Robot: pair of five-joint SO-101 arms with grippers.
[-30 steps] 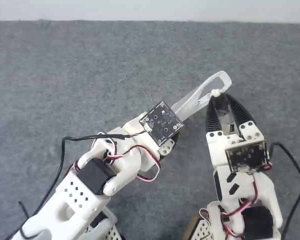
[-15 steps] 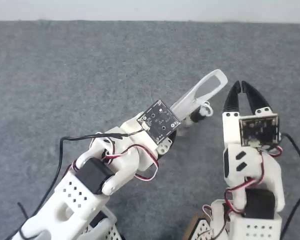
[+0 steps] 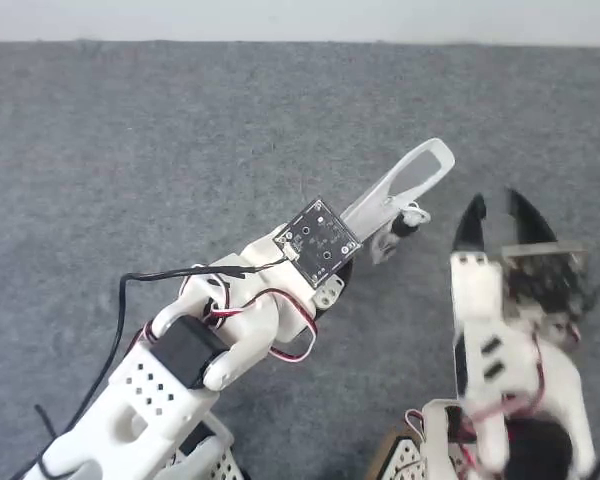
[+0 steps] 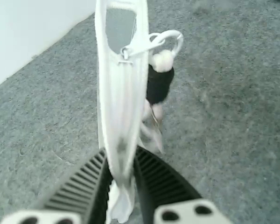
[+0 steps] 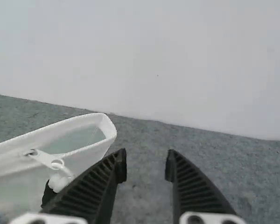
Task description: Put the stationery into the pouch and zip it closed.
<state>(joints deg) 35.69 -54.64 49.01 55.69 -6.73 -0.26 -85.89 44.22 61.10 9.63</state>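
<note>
Pouch: a flat, translucent white soft-plastic zip pouch is held edge-up over the tabletop. Its near end is clamped by the left arm and its far end angles away toward the table's far edge.
Pouch contents: I cannot tell what is inside, or whether the zip is run fully shut.
Zip pull: a white ring with a small white bead hangs off the pouch near its far end, on the side facing the right arm. A small black tag dangles just below it.
Left pincer: closed on the pouch's near end, with a black ribbed jaw pressed against each face.
Right pincer: jaws moderately apart with nothing between them. It sits just beside the pouch's far end without touching it, tips pointing at the far edge.
Tabletop: grey with a felt-like surface.
Wall: plain white, rising behind the far edge.
</note>
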